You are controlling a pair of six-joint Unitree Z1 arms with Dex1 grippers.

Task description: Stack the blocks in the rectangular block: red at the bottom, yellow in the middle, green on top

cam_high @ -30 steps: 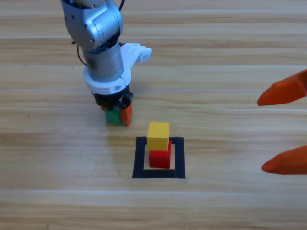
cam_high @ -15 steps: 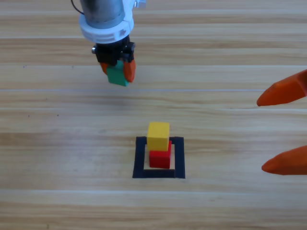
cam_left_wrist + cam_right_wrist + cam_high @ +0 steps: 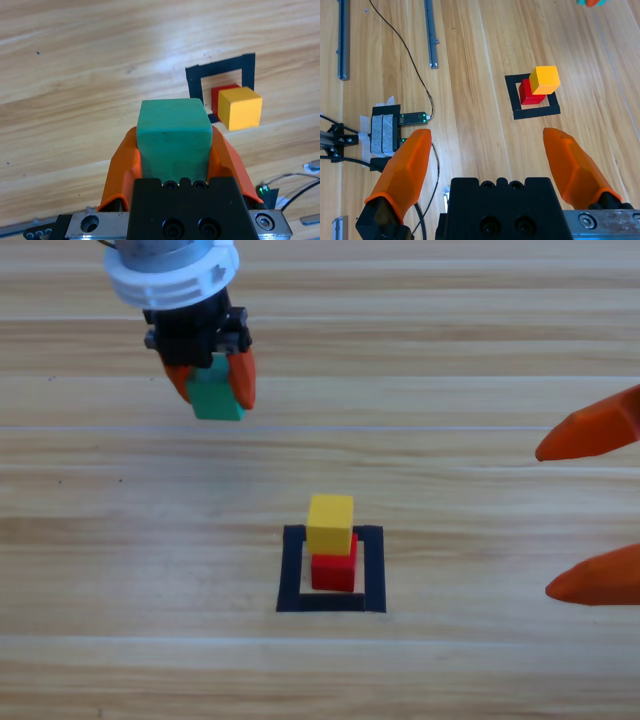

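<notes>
The yellow cube (image 3: 330, 524) sits on the red cube (image 3: 334, 570) inside the black tape square (image 3: 290, 575). My left gripper (image 3: 212, 390) hangs high above the table, up and left of the stack, shut on the teal-green cube (image 3: 215, 399). In the left wrist view the green cube (image 3: 173, 135) fills the space between the orange jaws, with the yellow cube (image 3: 241, 107), red cube (image 3: 218, 96) and tape square (image 3: 196, 84) beyond it to the right. My right gripper (image 3: 592, 510) waits open at the right edge, and its wrist view shows the stack (image 3: 543, 80) ahead.
In the right wrist view, a cable (image 3: 415, 75), a small taped device (image 3: 385, 127) and metal rails (image 3: 432, 32) lie off to the left of the tape square. Bare wood surrounds the stack in the high view.
My left gripper has lifted the green cube off the table, raised it, then shifted slightly left. The stack and the right gripper have not moved.
</notes>
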